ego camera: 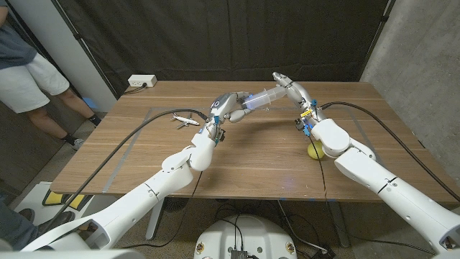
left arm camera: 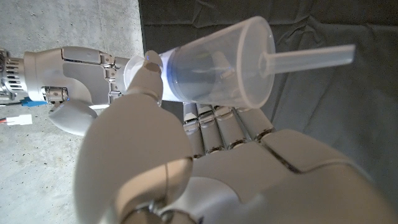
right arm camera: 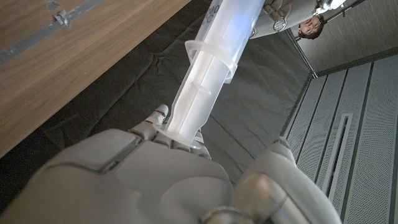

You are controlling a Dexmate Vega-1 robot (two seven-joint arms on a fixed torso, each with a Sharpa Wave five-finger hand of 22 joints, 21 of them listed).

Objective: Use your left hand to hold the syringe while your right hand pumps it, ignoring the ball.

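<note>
The left hand [ego camera: 228, 106] grips the clear plastic syringe [ego camera: 260, 98] barrel above the surface while the right hand [ego camera: 293, 90] touches its extended plunger, apparently mid-pump; pressing inward seems next.

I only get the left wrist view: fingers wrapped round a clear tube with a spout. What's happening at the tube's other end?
Observer: That tube is the syringe. The right hand touches the end of its plunger, which sticks well out of the barrel.
Operator: Is it resting on anything?
Observer: No. The left hand holds it in the air above a wooden table.
Operator: Anything lying on that table?
Observer: A yellow ball lies beside the right forearm, apart from both hands.
</note>
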